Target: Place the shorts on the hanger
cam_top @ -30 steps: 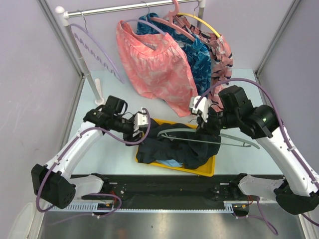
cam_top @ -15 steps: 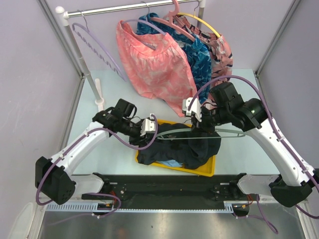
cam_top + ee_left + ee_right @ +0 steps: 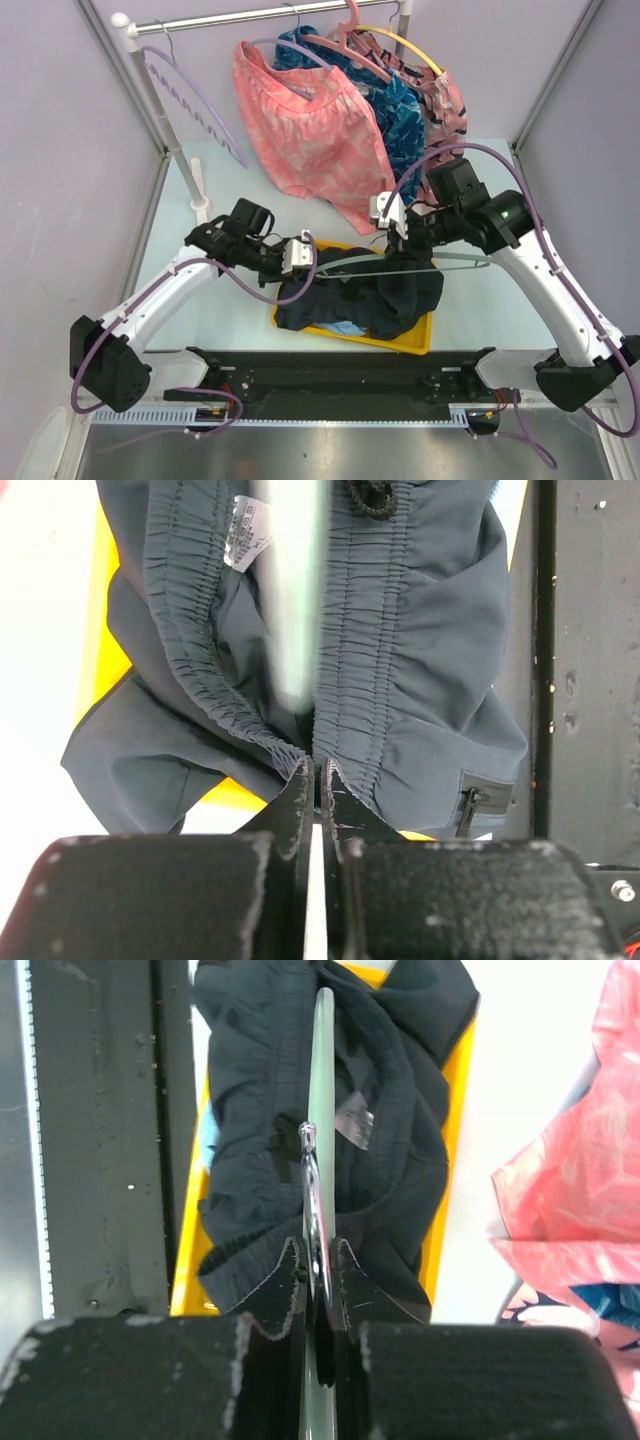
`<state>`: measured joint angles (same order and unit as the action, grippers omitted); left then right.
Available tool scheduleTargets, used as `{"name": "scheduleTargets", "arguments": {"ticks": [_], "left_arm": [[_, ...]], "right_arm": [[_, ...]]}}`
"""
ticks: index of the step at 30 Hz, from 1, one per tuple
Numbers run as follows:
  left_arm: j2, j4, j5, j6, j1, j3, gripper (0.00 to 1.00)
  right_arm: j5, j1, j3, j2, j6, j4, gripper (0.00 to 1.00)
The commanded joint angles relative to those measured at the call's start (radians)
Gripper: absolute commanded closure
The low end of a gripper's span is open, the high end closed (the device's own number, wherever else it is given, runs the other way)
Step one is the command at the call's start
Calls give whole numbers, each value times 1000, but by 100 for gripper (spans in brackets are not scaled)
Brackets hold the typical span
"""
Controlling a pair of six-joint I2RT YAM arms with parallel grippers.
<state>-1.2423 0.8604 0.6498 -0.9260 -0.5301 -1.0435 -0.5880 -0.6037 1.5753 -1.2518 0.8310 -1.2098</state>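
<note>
The dark shorts lie bunched in the yellow tray, and the waistband rises toward my left gripper. In the left wrist view that gripper is shut on the gathered waistband edge of the shorts. The pale green hanger shows blurred just beyond. My right gripper is shut on the hanger and holds it level above the shorts. In the right wrist view the gripper pinches the silver hook. The hanger runs out over the open waist of the shorts.
A rail at the back holds a pink patterned garment, a blue one and a lavender hanger. A white post stands at the left. A black strip borders the near edge. The pink garment hangs close to my right gripper.
My left gripper moved right to the shorts and closed on the waistband. My right arm kept the hanger in about the same place over the tray.
</note>
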Motion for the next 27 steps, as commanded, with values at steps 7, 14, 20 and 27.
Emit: {"name": "scheduleTargets", "arguments": {"ticks": [7, 14, 20, 27], "left_arm": [[70, 46, -4, -93, -42, -102, 100], [56, 63, -41, -96, -70, -171, 100], [121, 35, -27, -144, -117, -179, 100], [219, 55, -107, -318, -232, -139, 100]], "right_arm": [[-143, 120, 78, -54, 164, -51, 100], [-174, 120, 52, -14, 207, -112, 100], [-202, 119, 6, -4, 223, -70, 100], [-248, 148, -3, -31, 298, -53, 100]]}}
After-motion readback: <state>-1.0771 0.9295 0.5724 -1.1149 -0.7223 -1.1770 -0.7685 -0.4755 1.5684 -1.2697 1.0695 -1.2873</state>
